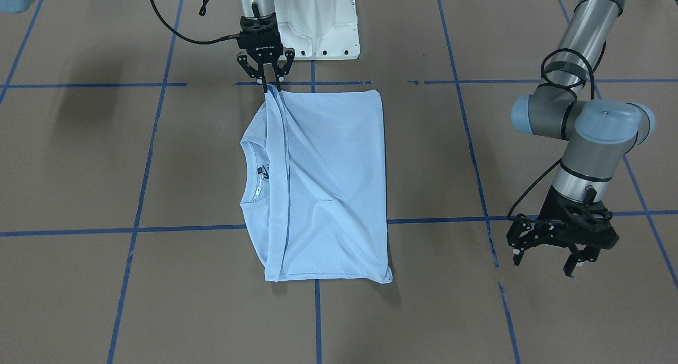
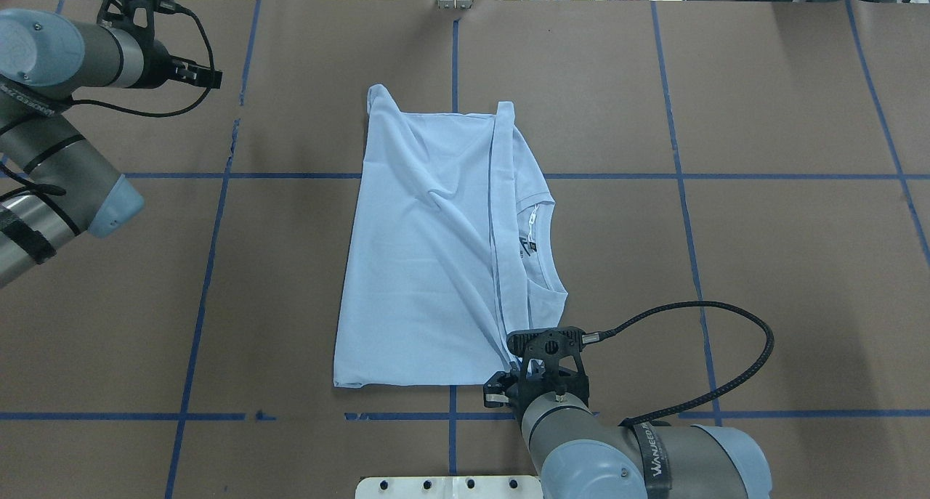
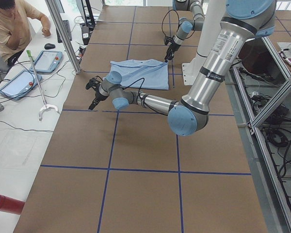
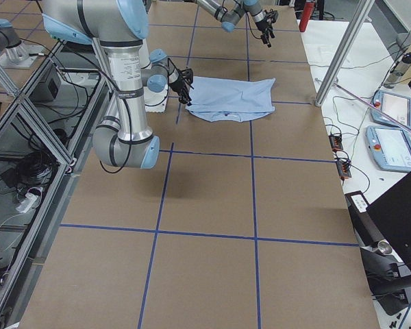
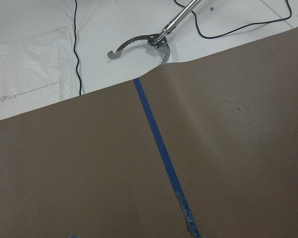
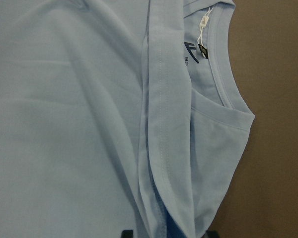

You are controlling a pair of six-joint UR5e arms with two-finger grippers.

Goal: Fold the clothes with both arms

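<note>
The light blue T-shirt lies folded on the brown table, its hem side laid over the chest and its neck label showing; the palm print is hidden. It also shows in the overhead view and fills the right wrist view. My right gripper is closing around the folded hem's corner nearest the robot base, not yet gripping it; in the overhead view its body hides the fingertips. My left gripper is open and empty, off to the side, well away from the shirt.
The white pedestal base stands just behind the right gripper. Blue tape lines cross the table. Beyond the table's far edge are a reacher tool, a seated operator and teach pendants.
</note>
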